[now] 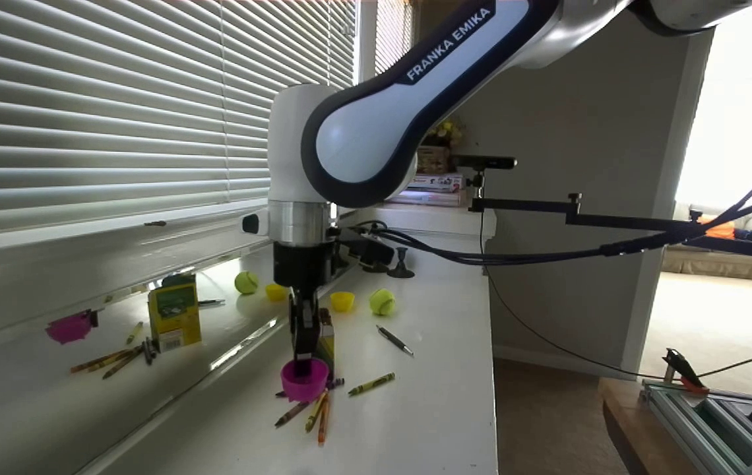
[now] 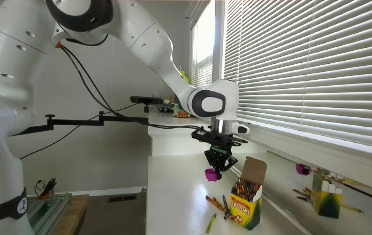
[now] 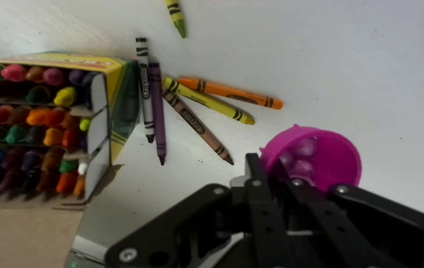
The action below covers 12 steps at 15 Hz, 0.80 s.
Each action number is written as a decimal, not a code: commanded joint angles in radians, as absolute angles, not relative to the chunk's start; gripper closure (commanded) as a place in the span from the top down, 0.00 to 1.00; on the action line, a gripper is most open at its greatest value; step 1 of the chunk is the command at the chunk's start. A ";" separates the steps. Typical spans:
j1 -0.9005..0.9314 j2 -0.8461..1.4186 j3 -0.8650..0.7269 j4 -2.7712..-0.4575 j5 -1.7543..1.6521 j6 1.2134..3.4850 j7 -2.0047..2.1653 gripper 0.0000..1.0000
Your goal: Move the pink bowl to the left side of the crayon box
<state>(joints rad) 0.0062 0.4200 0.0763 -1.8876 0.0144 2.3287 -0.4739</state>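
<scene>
The pink bowl (image 1: 305, 389) hangs from my gripper (image 1: 303, 364), raised above the white counter in an exterior view (image 2: 210, 175). In the wrist view the gripper (image 3: 267, 169) is shut on the bowl's wall, one finger inside and one outside. The bowl (image 3: 340, 160) is tilted there and holds a few small round lumps. The crayon box (image 2: 245, 207) stands upright with its lid open, full of crayons. In the wrist view the box (image 3: 122, 100) is at the left, apart from the bowl. In an exterior view the box (image 1: 327, 343) is partly hidden behind the gripper.
Loose crayons lie between box and bowl, including an orange crayon (image 3: 234, 93) and a brown crayon (image 3: 197, 124). A yellow-green crayon (image 1: 371, 384) lies apart. A pen (image 1: 394, 340), a yellow bowl (image 1: 342, 301) and a tennis ball (image 1: 382, 301) lie farther along. A reflective panel (image 2: 362, 192) borders the counter.
</scene>
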 commanded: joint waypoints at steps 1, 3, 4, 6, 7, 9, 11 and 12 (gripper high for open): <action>0.014 0.482 0.085 -1.827 -0.019 2.353 -0.433 0.02; 0.015 0.506 0.090 -1.810 -0.017 2.358 -0.435 0.02; 0.016 0.520 0.094 -1.800 -0.016 2.357 -0.436 0.02; 0.018 0.542 0.098 -1.784 -0.017 2.356 -0.438 0.02; 0.020 0.551 0.099 -1.776 -0.019 2.354 -0.440 0.02; 0.023 0.570 0.105 -1.763 -0.018 2.360 -0.444 0.02; 0.021 0.588 0.112 -1.747 -0.015 2.367 -0.449 0.02; 0.023 0.595 0.112 -1.741 -0.019 2.372 -0.448 0.02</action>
